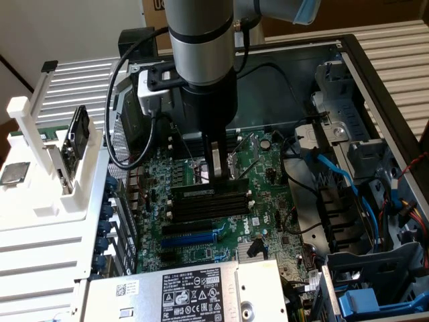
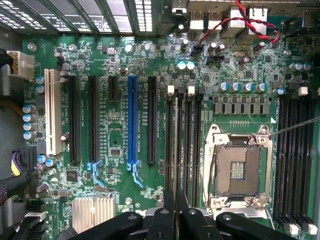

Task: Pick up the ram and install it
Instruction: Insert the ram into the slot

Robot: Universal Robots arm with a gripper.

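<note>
Gripper [image 2: 175, 210] pinched together on ram [image 2: 175, 150]: thin flat dark board, edge-on in wrist view (exterior view shows its broad side), at long black slots [image 1: 208, 209].

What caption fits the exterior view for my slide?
Robot gripper holds the ram on edge at the memory slots of the motherboard inside an open computer case.

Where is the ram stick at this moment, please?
In the exterior view the ram is near the middle of the open computer, held by the gripper just over the black memory slots, beside the empty processor socket.
</note>
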